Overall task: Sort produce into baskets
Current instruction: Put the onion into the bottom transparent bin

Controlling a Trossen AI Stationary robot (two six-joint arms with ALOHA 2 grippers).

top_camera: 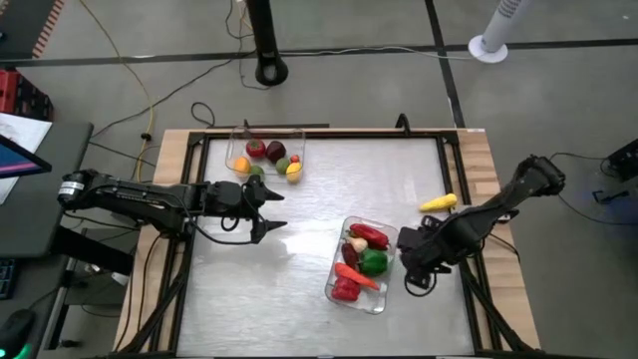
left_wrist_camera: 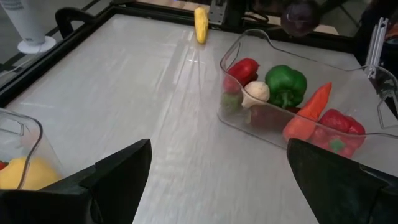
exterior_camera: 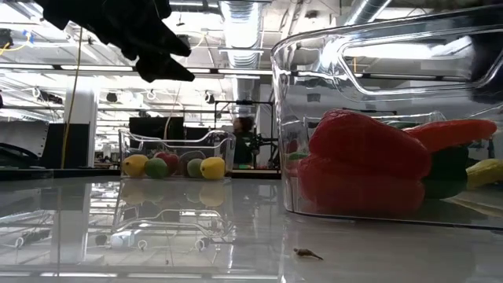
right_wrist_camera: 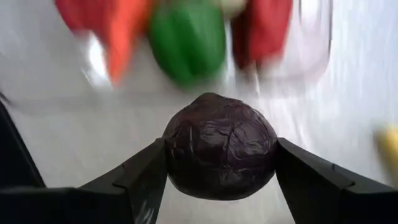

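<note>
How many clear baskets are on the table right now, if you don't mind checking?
2. One basket sits near the far edge with round fruit inside; the other basket lies toward the right, holding peppers and a carrot. None looks hidden.

You've got high cam straight down, low cam at table level; both catch the near basket (top_camera: 361, 261) (exterior_camera: 377, 118).

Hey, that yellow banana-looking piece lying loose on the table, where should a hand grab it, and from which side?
Grip the yellow piece across its narrow middle, coming straight down from above. It lies flat and elongated on the table, clear of the vegetable tray, so the fingers should straddle its short width.
</note>
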